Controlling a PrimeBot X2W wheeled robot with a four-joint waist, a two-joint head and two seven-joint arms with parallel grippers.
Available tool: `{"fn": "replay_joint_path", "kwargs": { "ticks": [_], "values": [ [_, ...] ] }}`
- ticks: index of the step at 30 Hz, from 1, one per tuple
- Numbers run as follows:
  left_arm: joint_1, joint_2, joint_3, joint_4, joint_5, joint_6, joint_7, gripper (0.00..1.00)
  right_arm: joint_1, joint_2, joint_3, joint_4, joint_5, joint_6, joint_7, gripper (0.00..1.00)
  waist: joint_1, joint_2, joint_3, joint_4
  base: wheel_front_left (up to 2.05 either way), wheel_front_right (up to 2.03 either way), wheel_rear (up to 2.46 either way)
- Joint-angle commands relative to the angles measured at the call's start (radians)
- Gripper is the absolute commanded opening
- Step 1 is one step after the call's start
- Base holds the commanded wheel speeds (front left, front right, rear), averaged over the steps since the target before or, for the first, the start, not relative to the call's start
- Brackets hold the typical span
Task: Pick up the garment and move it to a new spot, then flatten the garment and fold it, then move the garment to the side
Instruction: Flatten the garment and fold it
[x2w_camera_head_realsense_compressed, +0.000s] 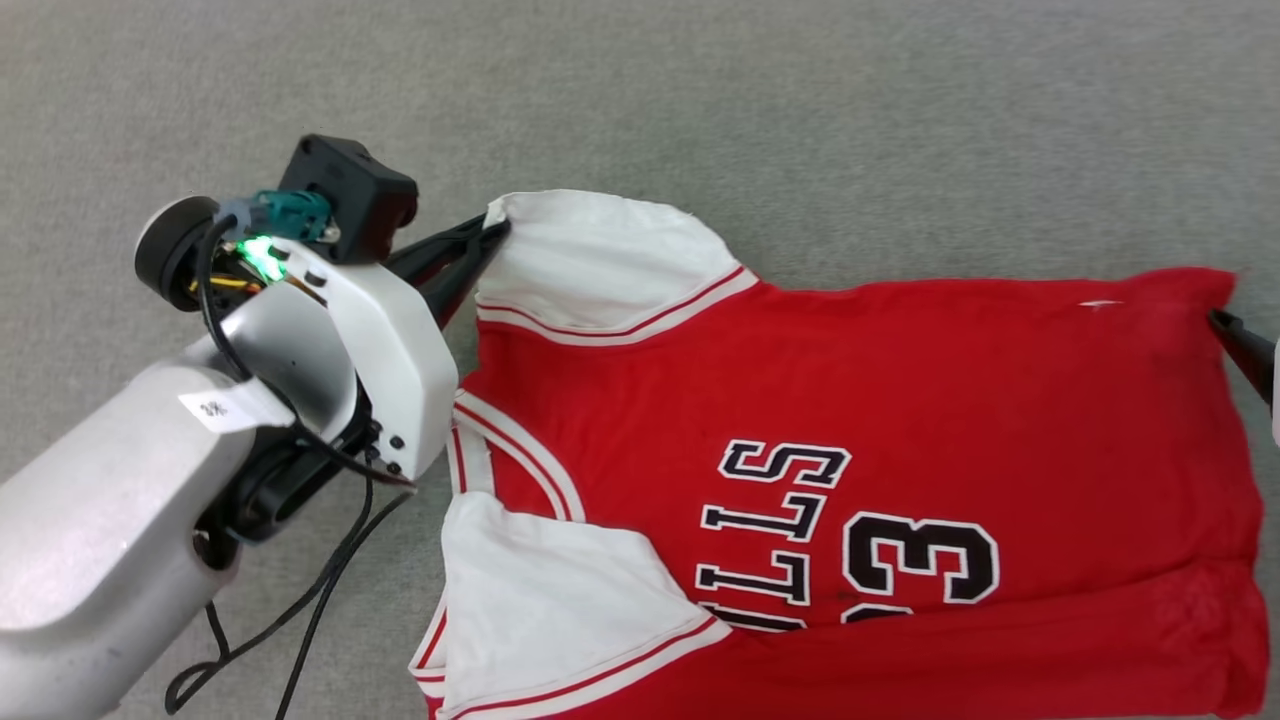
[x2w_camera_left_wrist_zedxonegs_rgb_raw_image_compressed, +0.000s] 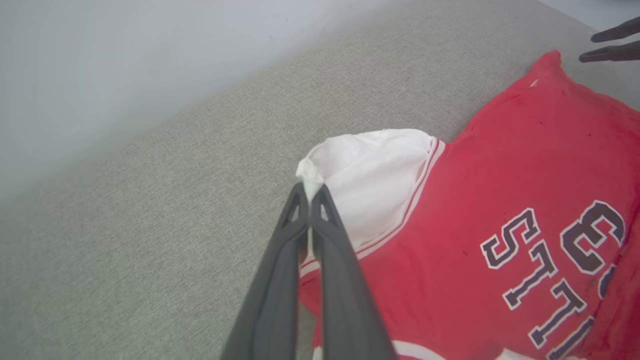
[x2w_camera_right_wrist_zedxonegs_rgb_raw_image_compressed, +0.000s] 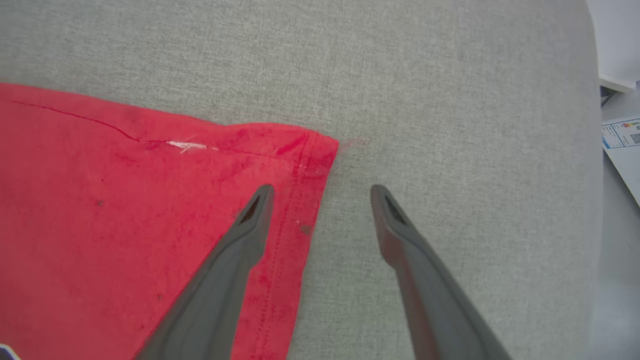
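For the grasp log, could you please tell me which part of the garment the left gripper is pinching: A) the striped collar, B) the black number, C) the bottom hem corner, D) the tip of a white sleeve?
D: the left gripper is shut on the tip of the white sleeve of the garment, its two fingers pressed together there.

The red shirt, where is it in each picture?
Head view: the garment covers middle and right.
Left wrist view: right side, white sleeve pinched by the left gripper.
Right wrist view: left side, hem corner by the open right gripper.
Shared landmark: the small white mark near that corner.
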Motion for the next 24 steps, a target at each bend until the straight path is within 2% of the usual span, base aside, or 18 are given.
{"fn": "replay_joint_path", "kwargs": {
  "ticks": [1, 6, 17, 18, 19, 20, 24],
  "values": [
    [0.013, 0.004, 0.001, -0.018, 0.009, 0.007, 0.004, 0.0, -0.022, -0.011, 0.006, 0.017, 0.0, -0.001, 0.008, 1.0, 0.0, 0.0, 0.018, 0.018, 0.0, 0.0, 0.0],
    [0.016, 0.009, -0.005, -0.07, 0.018, 0.019, 0.006, 0.0, -0.059, -0.024, 0.04, 0.09, -0.014, -0.001, 0.002, 1.0, 0.0, 0.0, 0.038, 0.045, 0.0, 0.0, 0.0],
    [0.02, -0.009, -0.021, -0.103, 0.019, 0.024, 0.007, 0.0, -0.068, 0.006, 0.099, 0.223, 0.011, 0.0, -0.063, 1.0, 0.0, 0.0, 0.063, 0.082, 0.0, 0.0, 0.0],
    [0.021, -0.006, -0.025, -0.098, 0.026, 0.026, 0.01, 0.0, -0.068, 0.008, 0.11, 0.23, 0.017, 0.001, -0.068, 0.77, 0.0, 0.0, 0.063, 0.083, 0.0, 0.0, 0.0],
    [0.022, -0.005, -0.027, -0.095, 0.029, 0.025, 0.011, 0.0, -0.068, 0.007, 0.121, 0.237, 0.023, 0.001, -0.073, 0.21, 0.0, 0.0, 0.061, 0.083, 0.0, 0.0, 0.0],
    [0.024, -0.006, -0.029, -0.091, 0.031, 0.025, 0.008, 0.0, -0.07, 0.004, 0.13, 0.243, 0.026, 0.001, -0.081, 0.0, 0.0, 0.0, 0.058, 0.083, 0.0, 0.0, 0.0],
    [0.037, -0.015, -0.033, -0.075, 0.022, 0.027, -0.002, 0.0, -0.084, -0.013, 0.131, 0.262, 0.031, -0.001, -0.139, 0.0, 0.0, 0.0, 0.042, 0.079, 0.0, 0.0, 0.0]
  ]
}}
